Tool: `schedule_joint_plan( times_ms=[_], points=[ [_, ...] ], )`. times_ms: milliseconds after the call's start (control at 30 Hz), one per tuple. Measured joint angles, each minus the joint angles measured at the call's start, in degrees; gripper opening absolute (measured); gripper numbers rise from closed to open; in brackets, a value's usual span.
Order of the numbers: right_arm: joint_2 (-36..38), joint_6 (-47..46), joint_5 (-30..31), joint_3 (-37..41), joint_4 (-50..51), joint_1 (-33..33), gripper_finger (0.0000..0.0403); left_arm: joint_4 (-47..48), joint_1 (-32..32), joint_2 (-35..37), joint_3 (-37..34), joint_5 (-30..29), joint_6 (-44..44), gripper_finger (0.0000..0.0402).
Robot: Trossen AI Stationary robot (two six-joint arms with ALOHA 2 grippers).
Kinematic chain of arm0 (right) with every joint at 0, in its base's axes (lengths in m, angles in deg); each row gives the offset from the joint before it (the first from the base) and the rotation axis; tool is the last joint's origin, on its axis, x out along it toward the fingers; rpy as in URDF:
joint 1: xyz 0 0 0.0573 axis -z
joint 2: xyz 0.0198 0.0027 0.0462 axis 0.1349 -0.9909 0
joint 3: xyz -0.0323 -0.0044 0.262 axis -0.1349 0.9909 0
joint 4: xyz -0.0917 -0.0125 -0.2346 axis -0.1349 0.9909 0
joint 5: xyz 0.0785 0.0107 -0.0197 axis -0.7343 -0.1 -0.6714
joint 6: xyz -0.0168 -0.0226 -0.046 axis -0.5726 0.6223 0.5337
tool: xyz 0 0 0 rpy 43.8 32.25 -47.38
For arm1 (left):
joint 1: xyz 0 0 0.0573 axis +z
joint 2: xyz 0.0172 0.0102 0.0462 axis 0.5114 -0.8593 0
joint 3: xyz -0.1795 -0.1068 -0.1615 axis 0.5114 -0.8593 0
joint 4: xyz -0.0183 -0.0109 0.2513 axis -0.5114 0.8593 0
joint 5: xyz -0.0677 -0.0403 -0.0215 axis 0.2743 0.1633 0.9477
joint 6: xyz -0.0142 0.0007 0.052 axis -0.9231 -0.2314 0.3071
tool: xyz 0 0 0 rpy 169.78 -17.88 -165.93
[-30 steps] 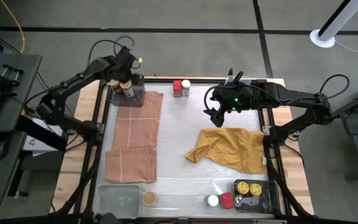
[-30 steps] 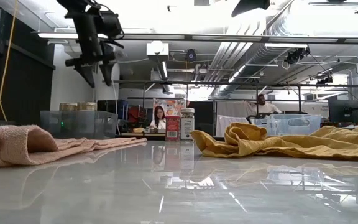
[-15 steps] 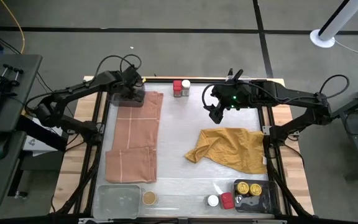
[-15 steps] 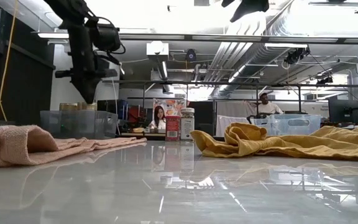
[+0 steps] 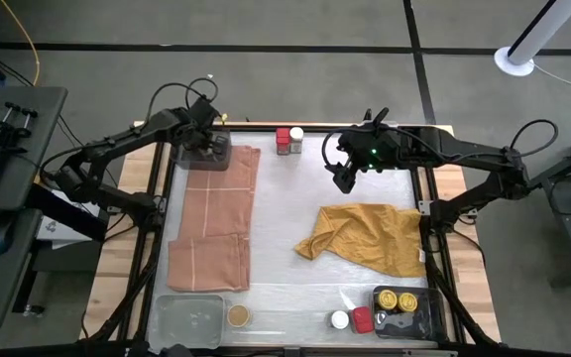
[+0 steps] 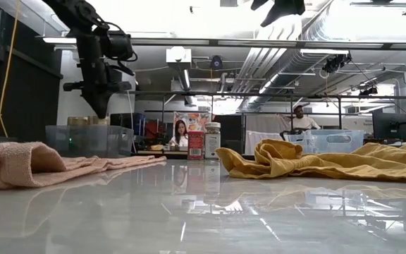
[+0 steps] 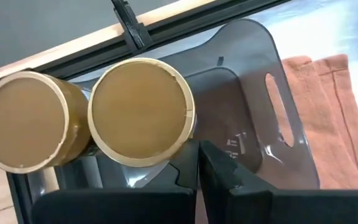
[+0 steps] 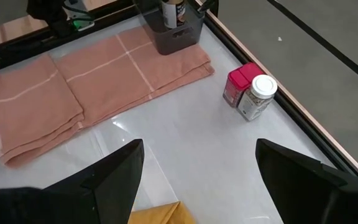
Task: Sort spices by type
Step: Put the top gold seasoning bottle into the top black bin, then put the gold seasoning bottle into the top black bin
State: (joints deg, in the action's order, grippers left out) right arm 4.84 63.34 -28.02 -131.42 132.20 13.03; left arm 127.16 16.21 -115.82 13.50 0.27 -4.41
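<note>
Two tan-lidded spice jars [image 7: 142, 112] [image 7: 23, 121] stand in a dark tray [image 5: 209, 154] at the table's far left corner. My left gripper [image 7: 215, 163] [image 6: 103, 111] is shut and hangs just above this tray, close beside the nearer jar, with nothing between its fingers. A red-lidded jar [image 8: 240, 84] and a white-lidded jar [image 8: 258, 94] stand together at the far edge [image 5: 288, 141]. My right gripper [image 5: 343, 180] [image 8: 201, 180] is open in the air, to their right and nearer. More jars stand along the near edge: tan [image 5: 237, 316], white [image 5: 339, 319], red [image 5: 362, 319], and two gold-lidded ones [image 5: 397, 299] in a dark tray.
A folded pink cloth [image 5: 214, 218] lies along the left side, against the far tray. A crumpled mustard-yellow cloth [image 5: 365, 236] lies right of centre. A clear tray [image 5: 188, 319] sits at the near left. Bare tabletop lies between the cloths.
My left gripper has come down toward the far-left tray and shut with nothing in it; the two tan-lidded jars stay standing in the tray.
</note>
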Motion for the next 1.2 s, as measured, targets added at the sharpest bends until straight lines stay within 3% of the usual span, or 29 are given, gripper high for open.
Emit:
schedule_joint_plan(
  times_ms=[533,700,1000,1200],
  points=[
    [0.0,-0.2,0.0,0.0,0.0,0.0,0.0305,-1.6,1.5,0.0,0.0,-1.9,4.1,0.0],
    [0.0,-0.2,-0.1,0.0,0.0,0.0,0.0305,-1.1,0.8,0.3,0.0,0.2,3.6,0.0],
    [0.0,-0.1,-0.1,0.0,-0.1,0.0,0.0305,-1.9,-3.3,5.8,0.0,13.4,3.9,0.0],
    [0.0,-3.3,-2.0,0.0,-1.4,0.0,0.0305,-7.4,-15.1,13.8,0.1,24.3,5.5,0.0]
  ],
)
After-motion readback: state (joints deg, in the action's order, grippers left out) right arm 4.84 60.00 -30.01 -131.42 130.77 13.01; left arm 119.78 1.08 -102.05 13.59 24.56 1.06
